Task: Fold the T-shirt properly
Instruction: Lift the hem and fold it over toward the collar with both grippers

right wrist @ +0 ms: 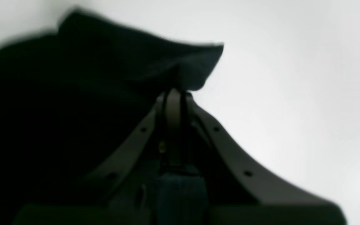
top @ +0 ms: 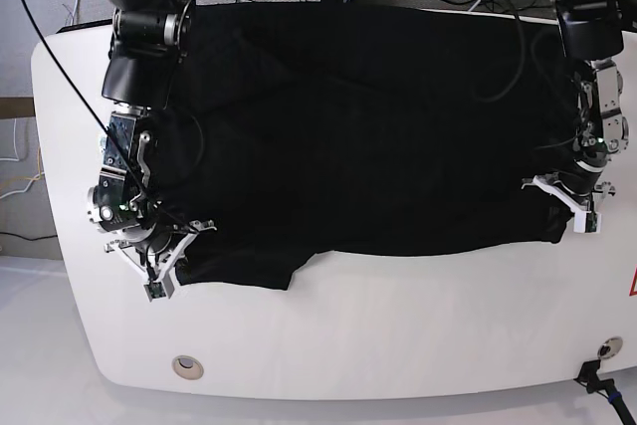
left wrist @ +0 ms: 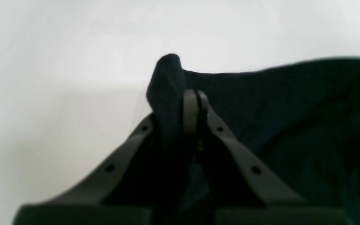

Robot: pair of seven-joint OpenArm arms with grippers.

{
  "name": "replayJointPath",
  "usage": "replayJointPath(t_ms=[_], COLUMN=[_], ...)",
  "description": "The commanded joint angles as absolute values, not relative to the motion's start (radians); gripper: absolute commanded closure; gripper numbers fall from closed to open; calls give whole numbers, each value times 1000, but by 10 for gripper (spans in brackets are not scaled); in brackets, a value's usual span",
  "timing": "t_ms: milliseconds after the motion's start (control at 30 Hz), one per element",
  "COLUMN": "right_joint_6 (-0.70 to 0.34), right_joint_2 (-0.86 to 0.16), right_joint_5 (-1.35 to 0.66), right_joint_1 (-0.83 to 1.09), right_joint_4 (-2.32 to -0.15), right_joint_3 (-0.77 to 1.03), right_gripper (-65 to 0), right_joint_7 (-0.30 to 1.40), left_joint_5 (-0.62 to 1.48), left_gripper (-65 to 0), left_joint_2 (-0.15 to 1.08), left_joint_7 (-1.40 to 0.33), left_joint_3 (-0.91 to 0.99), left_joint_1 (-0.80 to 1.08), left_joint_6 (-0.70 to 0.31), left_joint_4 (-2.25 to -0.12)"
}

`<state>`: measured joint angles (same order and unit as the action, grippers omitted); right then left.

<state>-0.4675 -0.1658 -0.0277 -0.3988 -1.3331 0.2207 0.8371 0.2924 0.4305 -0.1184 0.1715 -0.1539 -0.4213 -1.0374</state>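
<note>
Both tools (left wrist: 195,97) (right wrist: 178,97) pinch the black T-shirt (top: 378,156), fabric poking past their tips.

In the base view, 2 arms are seen reaching in from the far edge, well apart, with both wrists angled downward. The left gripper (top: 585,220) is held low at that view's right, its fingers pressed shut. The right gripper (top: 156,281) is held low at the view's left, its 2 fingers likewise brought together.
</note>
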Motion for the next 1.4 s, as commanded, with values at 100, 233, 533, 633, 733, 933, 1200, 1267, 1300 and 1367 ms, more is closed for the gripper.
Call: replayJointPath(t_ms=[100,233,533,633,733,933,1200,1267,1300,1367], right_joint_6=[-501,-506,-506,-506,-506,-506,-506,-506,-506,-506], right_joint_2=[-182,-185,-185,-186,-202,-208,-209,-209,-209,-209], right_joint_5=[-39,-36,-35,-35,-35,-33,-36,-36,-36,-35], right_joint_1=[-343,-266,-107,-58,-13,51,137,153,157,160], right_joint_4=[-1537,-1659,-1862,-1893,-1928,-1948,-1960,-1960,-1960,-1960], right_joint_3=[225,225,226,226,226,226,226,226,226,226], right_gripper=[0,0,0,0,0,0,0,0,0,0], right_joint_7=[924,978,1047,1047,1047,1047,1047,1047,1047,1047], left_joint_5=[306,306,308,308,308,306,303,302,302,300], left_gripper=[0,0,0,0,0,0,0,0,0,0], left_joint_2=[453,458,490,490,490,490,492,492,492,509], left_joint_7=[-94,-96,-96,-96,-96,-96,-96,-96,-96,-96], left_joint_3=[259,269,275,315,341,369,371,369,366,363], left_joint_1=[-85,-8,122,163,200,252,274,274,274,295], left_joint_6=[-423,-423,-423,-423,-423,-424,-424,-424,-426,-458], left_joint_4=[-1152,-1219,-1323,-1359,-1395,-1411,-1409,-1409,-1409,-1409])
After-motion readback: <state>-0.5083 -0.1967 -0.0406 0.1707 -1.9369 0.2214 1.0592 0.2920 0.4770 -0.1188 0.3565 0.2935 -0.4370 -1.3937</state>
